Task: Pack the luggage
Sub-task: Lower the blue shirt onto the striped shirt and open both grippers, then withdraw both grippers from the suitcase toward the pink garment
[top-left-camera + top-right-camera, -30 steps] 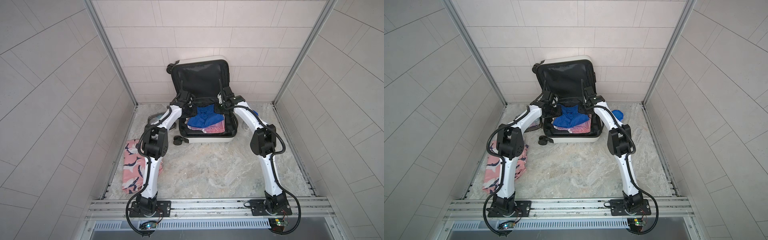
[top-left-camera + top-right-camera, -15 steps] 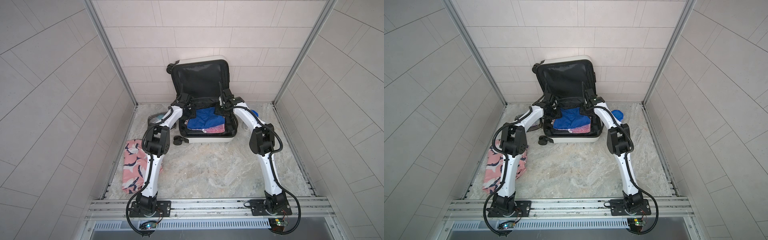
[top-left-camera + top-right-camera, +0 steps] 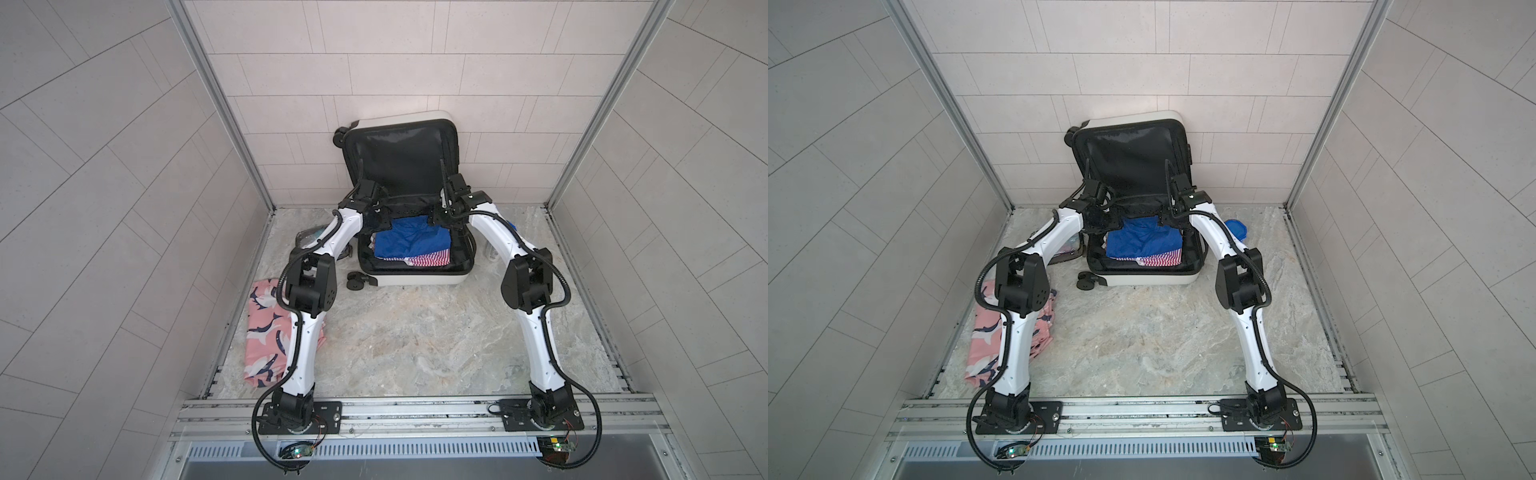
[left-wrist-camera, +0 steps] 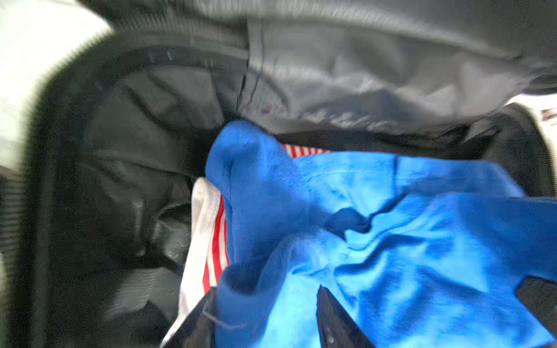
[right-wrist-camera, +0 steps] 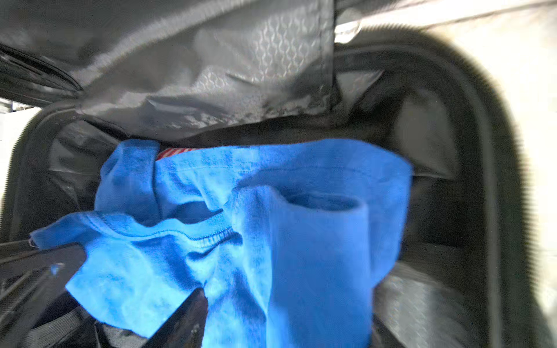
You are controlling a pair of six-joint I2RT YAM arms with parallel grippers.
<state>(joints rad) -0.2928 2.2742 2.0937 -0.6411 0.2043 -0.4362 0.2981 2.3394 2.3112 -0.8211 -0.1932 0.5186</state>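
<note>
Table (image 3: pixel 415 332): marbled grey-beige slab, walled on three sides. The luggage (image 3: pixel 415 279) sits open at the middle of the far edge, its lower shell flat on the table and its lid raised toward the back wall. A clear pouch (image 3: pixel 309 240) lies just beside it on the far-left-corner side. A pink patterned cloth (image 3: pixel 262 332) lies crumpled along the left edge. A blue-lidded container (image 3: pixel 1235 228) lies near the far edge, just beside the luggage's right side.

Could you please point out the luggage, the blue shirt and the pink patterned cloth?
luggage (image 3: pixel 415 279), in a top view, on its white front wall.
blue shirt (image 3: pixel 411 239), in a top view, on its folded middle.
pink patterned cloth (image 3: pixel 262 332), in a top view, on its middle.
</note>
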